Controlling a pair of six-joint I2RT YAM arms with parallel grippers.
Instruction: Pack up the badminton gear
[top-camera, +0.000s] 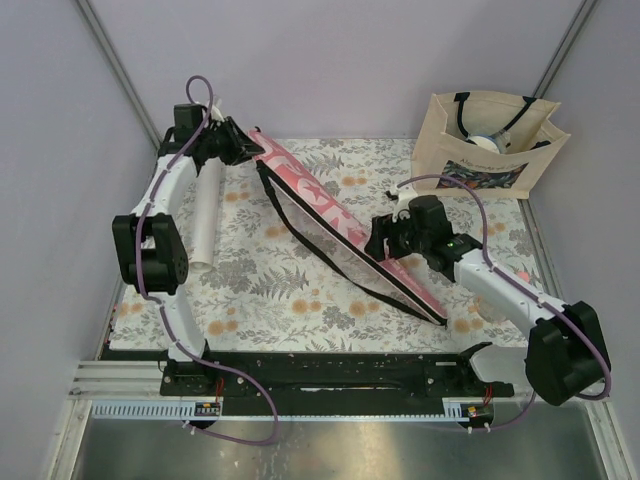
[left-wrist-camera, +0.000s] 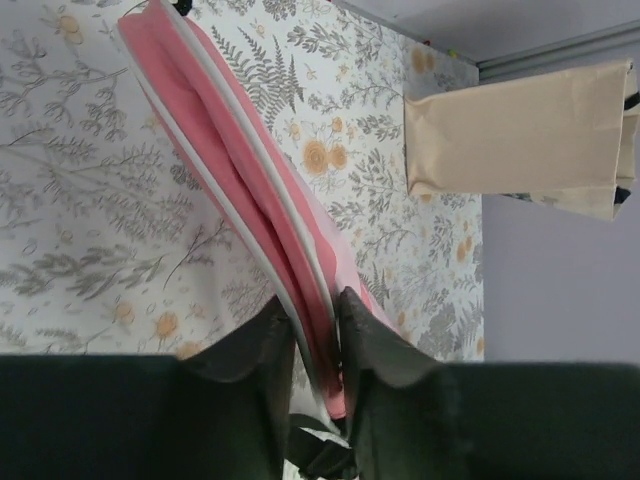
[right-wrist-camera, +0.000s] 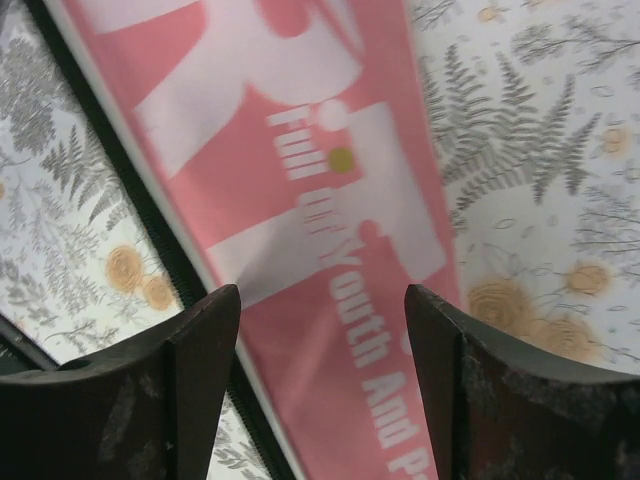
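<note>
1. Step in hand (judged): steadying the racket cover (top-camera: 320, 205) for packing. Advice: the left pinch should hold firm on the rim alone. The right tool should come straight down across the narrow middle, clear of the black strap (top-camera: 345, 275).
2. Left gripper (left-wrist-camera: 315, 335): fingers slightly apart on the cover's wide end, with pink and white layers edge-on between them.
3. Right gripper (right-wrist-camera: 320, 340): fingers spread wide and holding nothing, poised over the lettered pink face. Whether they touch it cannot be told.
4. Cover: held up diagonally above the floral table (top-camera: 270, 290), from far left to near right, with the strap looped along its near side.
5. White tube (top-camera: 205, 215): lies by the left arm, apart from the cover.
6. Rackets: not seen separately.
7. Tote bag (top-camera: 490, 150): far right corner, well apart.
</note>
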